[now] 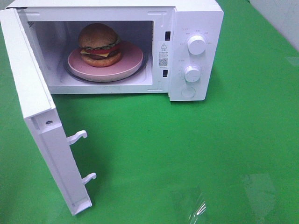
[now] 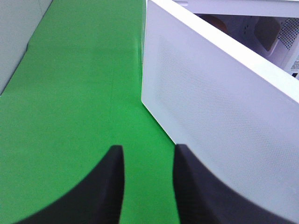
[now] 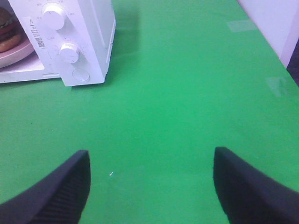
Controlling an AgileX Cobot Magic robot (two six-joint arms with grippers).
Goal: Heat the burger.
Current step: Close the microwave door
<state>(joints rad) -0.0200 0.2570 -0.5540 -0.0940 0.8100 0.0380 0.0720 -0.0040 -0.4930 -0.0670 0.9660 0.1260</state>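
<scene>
The left hand [image 2: 148,149] has its fingers a little apart, with only green worktop [image 2: 70,93] showing between them. It grips nothing. Just beside it stands the outer face of the microwave door [image 2: 219,116], and one finger [image 2: 196,186] looks close to that face, though I cannot tell whether it touches. The right hand [image 3: 151,151] is spread wide and empty over bare worktop, with the microwave [image 3: 93,28] ahead of it and well apart. Neither hand shows in the high view.

The door is swung fully out, running from its hinge at the microwave's left front corner towards the near left corner of the worktop. The microwave sits by the far edge. Inside it, the burger [image 1: 99,42] stands upright on a pink plate [image 1: 133,65], already loaded.

The next move probably turns on the door. It lies between the left hand and the open cavity, so a sideways push from that hand on the outer face, near the free end, should swing it shut. The left hand is clearly the nearer one for this. The right hand faces the two knobs [image 1: 196,44] and is better placed to set them afterwards.
</scene>
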